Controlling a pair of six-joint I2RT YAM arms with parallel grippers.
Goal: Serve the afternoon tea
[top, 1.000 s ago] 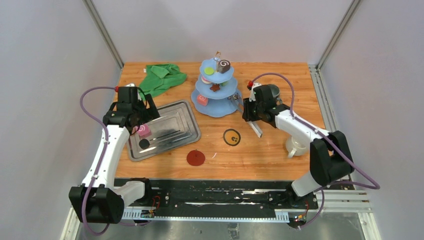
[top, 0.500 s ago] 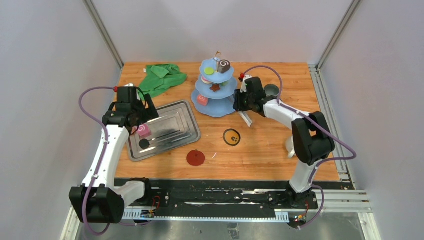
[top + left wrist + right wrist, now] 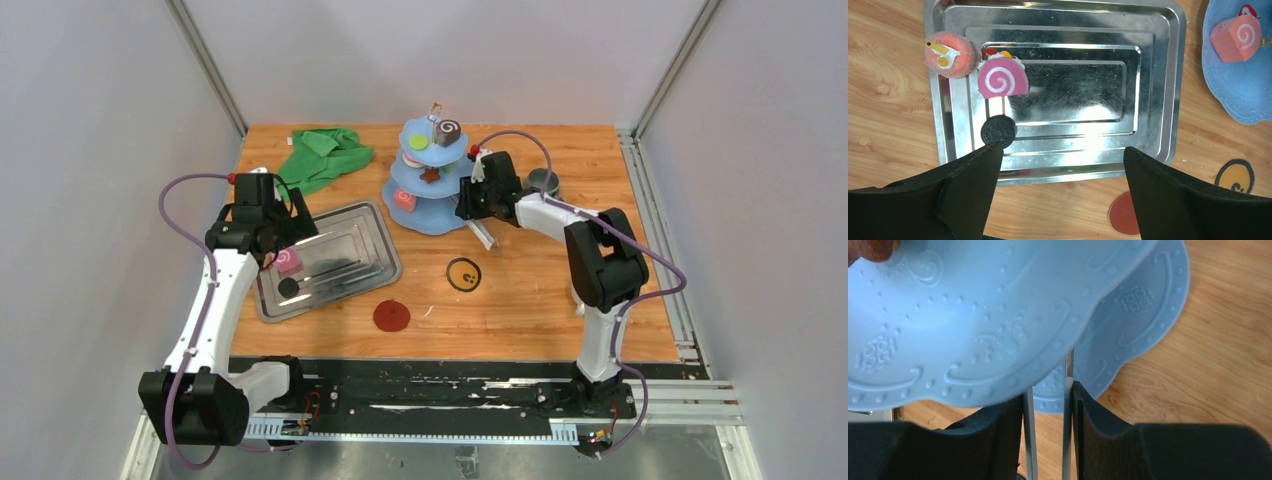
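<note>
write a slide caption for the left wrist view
Open left gripper above steel tray holding pink swirl roll and black sandwich cookie

This is a robotics lab test cell, nobody's home or café. The wooden table stands boxed in by blank pale wall panels set in bare aluminium posts. Two white-and-black robot arms, the left arm and the right arm, are bolted to a black rail at the near edge, with purple cables looping loose. The tea things are plainly props: toy sweets on a blue plastic tiered stand.
</note>
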